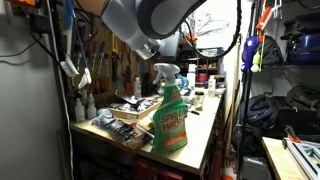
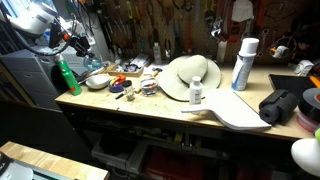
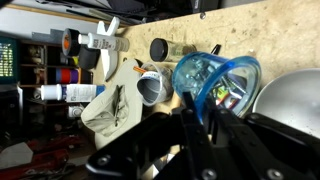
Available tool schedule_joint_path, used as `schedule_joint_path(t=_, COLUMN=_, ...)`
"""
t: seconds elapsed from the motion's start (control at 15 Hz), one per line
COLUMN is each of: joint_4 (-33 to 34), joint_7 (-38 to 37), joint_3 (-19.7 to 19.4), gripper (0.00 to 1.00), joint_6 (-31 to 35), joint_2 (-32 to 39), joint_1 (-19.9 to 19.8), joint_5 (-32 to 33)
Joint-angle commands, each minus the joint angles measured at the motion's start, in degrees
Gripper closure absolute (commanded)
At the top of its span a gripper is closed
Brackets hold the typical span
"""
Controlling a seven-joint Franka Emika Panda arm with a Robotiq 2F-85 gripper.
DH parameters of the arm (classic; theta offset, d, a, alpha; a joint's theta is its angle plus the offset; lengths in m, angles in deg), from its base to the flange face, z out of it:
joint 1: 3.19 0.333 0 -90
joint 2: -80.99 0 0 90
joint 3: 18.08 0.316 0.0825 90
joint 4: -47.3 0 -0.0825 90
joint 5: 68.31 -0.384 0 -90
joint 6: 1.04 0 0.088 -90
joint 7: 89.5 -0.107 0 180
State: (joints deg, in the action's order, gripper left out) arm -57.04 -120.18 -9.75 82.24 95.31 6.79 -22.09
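Observation:
In the wrist view my gripper (image 3: 190, 112) is shut on the rim of a blue see-through bowl (image 3: 218, 78), which hangs above the wooden workbench (image 3: 270, 30). Some small colourful items show through the bowl. A small grey cup (image 3: 152, 88) lies just beside the bowl and a metal bowl (image 3: 295, 100) sits on its other side. In an exterior view the gripper (image 2: 80, 43) is raised over the far left end of the bench, above a green spray bottle (image 2: 67, 77). In an exterior view the arm (image 1: 150, 20) fills the top and the green spray bottle (image 1: 170, 115) hides the fingers.
A white sun hat (image 2: 190, 75), a tall white-and-blue can (image 2: 243, 64), a small white bottle (image 2: 196, 93) and a pale cutting board (image 2: 235, 110) stand on the bench. A tool wall runs behind it. White bottles (image 3: 70, 93) and the sun hat (image 3: 110, 112) lie in the wrist view.

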Motion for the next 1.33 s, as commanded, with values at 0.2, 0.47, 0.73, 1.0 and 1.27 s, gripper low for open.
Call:
schedule_joint_path(t=0.2, joint_4=11.40, joint_7=0.01, joint_3=-2.79, gripper=0.92, joint_6=-7.42, joint_2=7.75, joint_1=1.23, joint_5=0.12)
schedule_joint_path(t=0.47, joint_4=14.43, joint_7=-0.54, joint_3=-3.31, gripper=0.92, joint_6=-10.38, joint_2=11.36, joint_1=2.44, joint_5=0.10)
schedule_joint_path(t=0.73, joint_4=15.15, joint_7=-2.34, joint_3=-3.68, gripper=0.92, joint_6=-11.95, joint_2=13.58, joint_1=3.97, joint_5=0.50)
schedule_joint_path(t=1.0, joint_4=15.41, joint_7=-4.54, joint_3=-4.15, gripper=0.92, joint_6=-14.36, joint_2=15.42, joint_1=5.24, joint_5=1.24)
schedule_joint_path(t=1.27, joint_4=16.24, joint_7=-5.10, joint_3=-4.35, gripper=0.92, joint_6=-15.98, joint_2=17.41, joint_1=6.02, joint_5=1.73)
